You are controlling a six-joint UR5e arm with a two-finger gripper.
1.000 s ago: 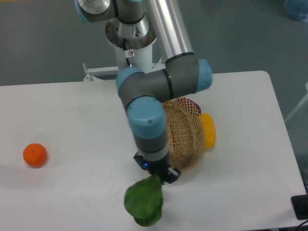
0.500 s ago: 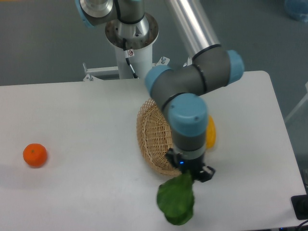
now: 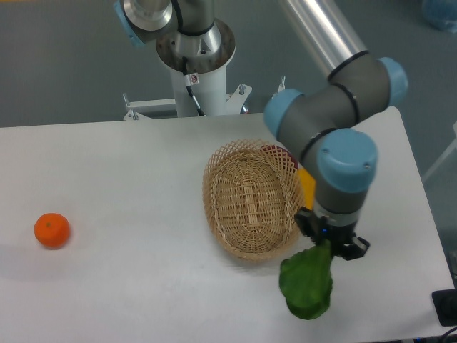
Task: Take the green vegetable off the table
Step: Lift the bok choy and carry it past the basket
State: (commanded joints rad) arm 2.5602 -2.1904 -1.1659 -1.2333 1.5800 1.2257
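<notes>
Vegetable point(image 3: 307, 288) hangs from the gripper point(image 3: 330, 246), fingers clamped on its stem end, just right of the basket point(image 3: 250, 200). Orange point(image 3: 52, 230) sits far left.

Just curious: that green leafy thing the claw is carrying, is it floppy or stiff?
Probably fairly stiff: the green vegetable hangs from the gripper by one end, its broad leaf keeping shape. Likely light too. It might swing when moved.

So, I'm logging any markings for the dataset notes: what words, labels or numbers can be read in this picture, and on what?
None readable.
Small white sticker with a red mark on the white robot base column: too small to read.
</notes>
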